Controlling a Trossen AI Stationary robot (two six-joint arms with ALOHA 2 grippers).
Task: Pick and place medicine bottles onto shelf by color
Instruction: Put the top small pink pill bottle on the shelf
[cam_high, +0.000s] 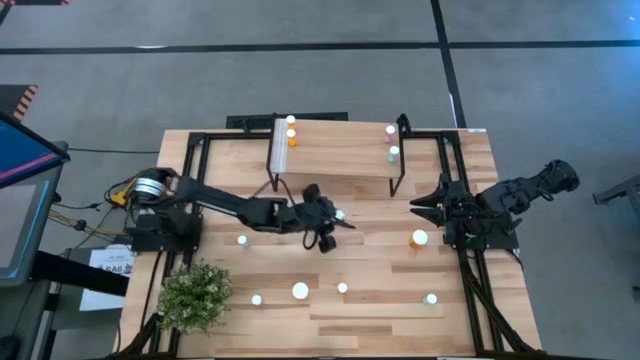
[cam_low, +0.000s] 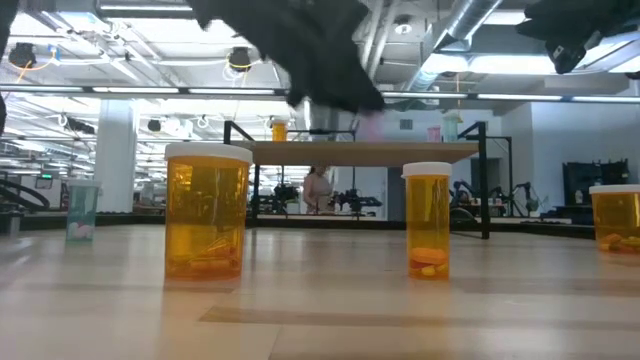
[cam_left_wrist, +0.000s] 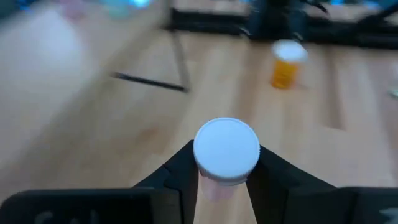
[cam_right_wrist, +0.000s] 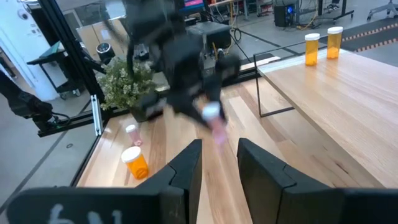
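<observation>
My left gripper (cam_high: 335, 214) hangs over the table's middle, just in front of the shelf (cam_high: 335, 150), shut on a pink medicine bottle with a white cap (cam_left_wrist: 226, 149). The right wrist view also shows that bottle (cam_right_wrist: 214, 121) in the air. The shelf's light wood top carries two orange bottles (cam_high: 291, 135) at its left end, and a pink one (cam_high: 390, 131) and a pale green one (cam_high: 394, 153) at its right end. My right gripper (cam_right_wrist: 217, 163) waits at the table's right edge, slightly open, with nothing between its fingers. My left gripper pinches the pink bottle's body just below the cap (cam_left_wrist: 219, 184) between its two fingers (cam_left_wrist: 266, 180), one on each side. The fingers come slanting down from the table's left. The bottle is lifted clear of the table, cap uppermost and somewhat tilted.
Several bottles stand upright on the tabletop: a large orange one (cam_low: 207, 215), a slimmer orange one (cam_low: 428, 220), another orange one (cam_high: 418, 238) near my right arm and a pale green one (cam_low: 82, 212). A potted plant (cam_high: 195, 293) stands at the near left corner.
</observation>
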